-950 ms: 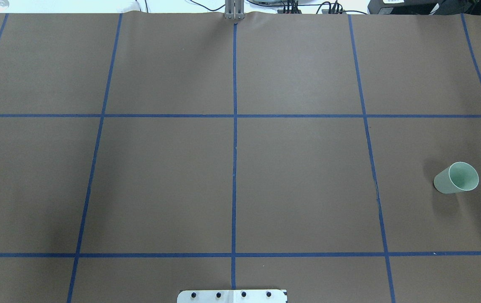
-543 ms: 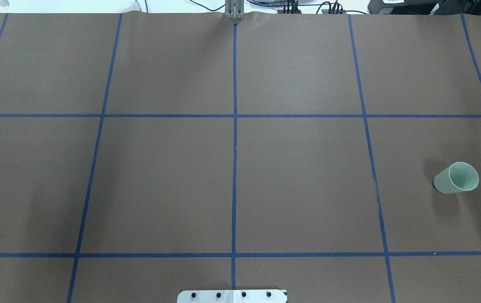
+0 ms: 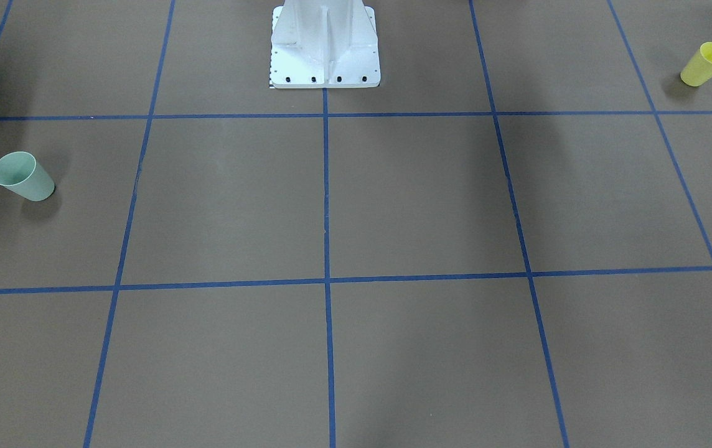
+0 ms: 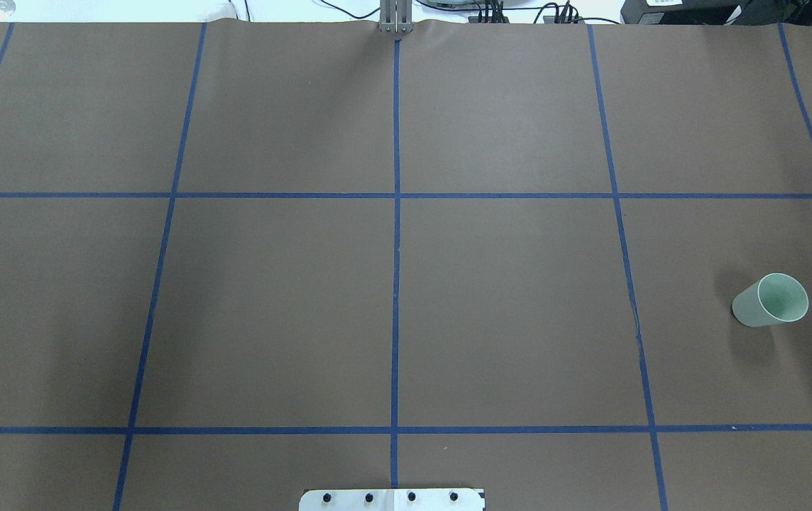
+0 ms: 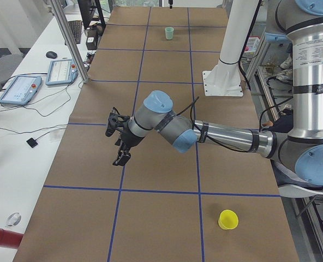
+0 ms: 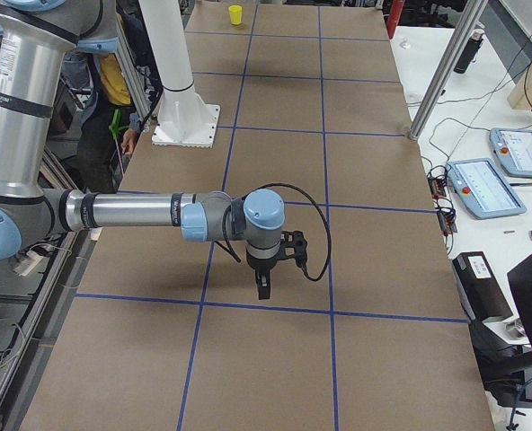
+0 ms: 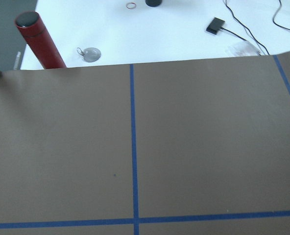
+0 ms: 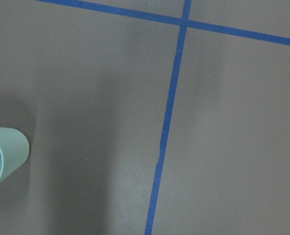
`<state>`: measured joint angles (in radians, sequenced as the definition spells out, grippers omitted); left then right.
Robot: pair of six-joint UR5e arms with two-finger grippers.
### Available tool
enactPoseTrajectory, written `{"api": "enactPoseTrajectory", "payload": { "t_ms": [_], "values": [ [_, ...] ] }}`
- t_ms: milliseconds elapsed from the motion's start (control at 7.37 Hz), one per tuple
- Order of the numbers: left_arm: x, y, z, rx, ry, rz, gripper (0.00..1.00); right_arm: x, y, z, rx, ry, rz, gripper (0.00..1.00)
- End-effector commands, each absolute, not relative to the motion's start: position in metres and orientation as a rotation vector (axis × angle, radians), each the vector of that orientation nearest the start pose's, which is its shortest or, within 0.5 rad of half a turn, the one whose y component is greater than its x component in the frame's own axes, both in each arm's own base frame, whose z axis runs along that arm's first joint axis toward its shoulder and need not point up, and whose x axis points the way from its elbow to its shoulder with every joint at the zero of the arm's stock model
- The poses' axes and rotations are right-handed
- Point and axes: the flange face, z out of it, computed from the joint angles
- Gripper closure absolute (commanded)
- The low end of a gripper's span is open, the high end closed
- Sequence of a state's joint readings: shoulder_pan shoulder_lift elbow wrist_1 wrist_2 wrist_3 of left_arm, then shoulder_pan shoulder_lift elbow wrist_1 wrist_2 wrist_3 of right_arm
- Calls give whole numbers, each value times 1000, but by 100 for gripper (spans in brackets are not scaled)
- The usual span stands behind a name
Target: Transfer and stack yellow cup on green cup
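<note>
Left pincer hangs above the left half of the table, and the right pincer hangs likewise above the right half. Both show only in the end views, and both stand wide open.

The yellow cup stands upright, mouth up, at the far left end of the table, closer to the robot's edge than the left pincer is. The green cup also stands upright, at the far right end and well apart from the yellow one.

Neither cup is touched, so the job looks not yet begun. With the cups at opposite ends, each probably lies within easy reach of one arm only. That would explain a hand-over: the left arm fetches and the right arm stacks. Mouths up suits nesting one cup in the other.
</note>
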<state>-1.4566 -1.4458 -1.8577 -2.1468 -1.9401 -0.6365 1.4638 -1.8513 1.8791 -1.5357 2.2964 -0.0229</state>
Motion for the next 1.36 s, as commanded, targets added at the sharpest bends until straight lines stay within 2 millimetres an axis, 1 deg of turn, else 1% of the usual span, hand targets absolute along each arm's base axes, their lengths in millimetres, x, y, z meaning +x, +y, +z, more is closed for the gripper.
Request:
{"api": "enactPoseTrajectory", "payload": {
  "t_ms": [0,136,271,407,543,678,814,950,1221],
  "values": [
    [9,-480,530,579,454,-508,0,27,-379,633,18,-727,-142,0],
    [5,-469,548,584,377,-574,0,27,-379,635,13,-727,-141,0],
    [-8,-462,561,599,274,-643,0,28,-378,639,7,-725,-139,0],
    [-18,-462,573,564,145,-729,0,28,-378,639,7,-725,-139,0],
    [-24,-460,580,553,64,-768,0,27,-378,640,5,-724,-139,0],
    [-26,-459,587,523,18,-851,0,27,-378,639,8,-724,-141,0],
    [-14,-456,598,500,-73,-902,0,27,-378,640,6,-724,-139,0],
    [-5,-452,607,468,-116,-975,0,27,-378,640,7,-724,-140,0],
    [8,-442,623,427,-221,-1093,0,27,-380,639,9,-724,-138,0]
  ]
}}
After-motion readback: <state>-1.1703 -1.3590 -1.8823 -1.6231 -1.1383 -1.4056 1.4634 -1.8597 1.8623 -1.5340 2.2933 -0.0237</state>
